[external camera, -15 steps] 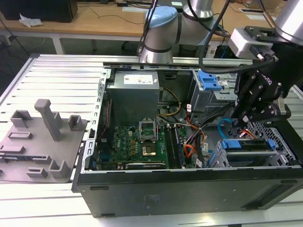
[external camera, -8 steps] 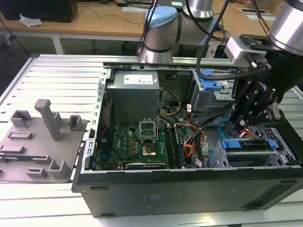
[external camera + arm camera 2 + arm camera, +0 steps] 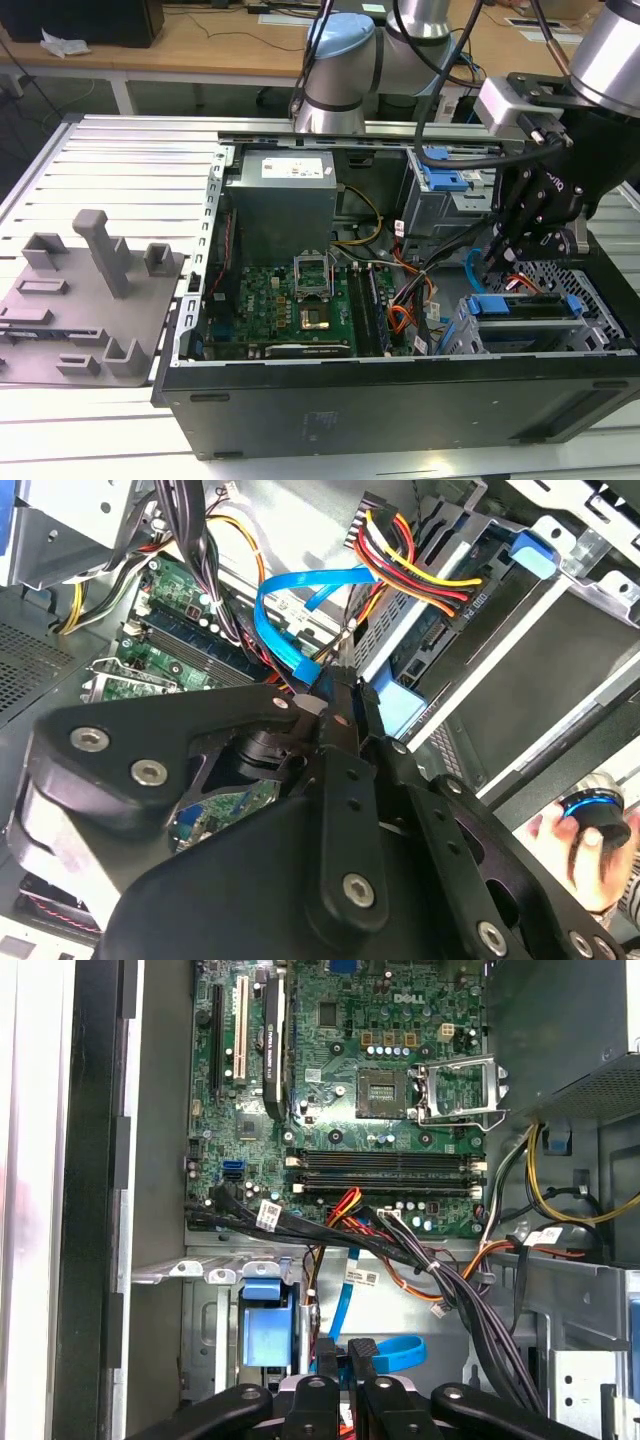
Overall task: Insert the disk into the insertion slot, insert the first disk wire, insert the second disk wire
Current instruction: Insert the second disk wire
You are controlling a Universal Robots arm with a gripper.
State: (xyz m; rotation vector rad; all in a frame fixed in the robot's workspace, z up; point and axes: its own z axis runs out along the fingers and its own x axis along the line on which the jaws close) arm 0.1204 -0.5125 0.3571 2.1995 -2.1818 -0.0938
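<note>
In the exterior view the gripper [image 3: 497, 262] reaches down into the open computer case [image 3: 400, 400], at the exterior view's right, just above the disk [image 3: 525, 305]. The disk with its blue carrier already sits in the insertion slot [image 3: 590, 335], so the first step looks done.

In the second wrist view the bundle of orange, red and black wires [image 3: 420, 570] appears plugged in at the back of the disk. The fingers [image 3: 335, 715] are pressed together, pinching the second disk wire [image 3: 285, 620] near its plug end, while the cable loops up behind them. A hand [image 3: 585, 845] shows at the edge.

In the first wrist view the cable curls just beside the fingertips, near the disk.

I judge the second-wire step is in hand. Seating the plug calls for exact alignment with its socket and a gentle, straight push.
</note>
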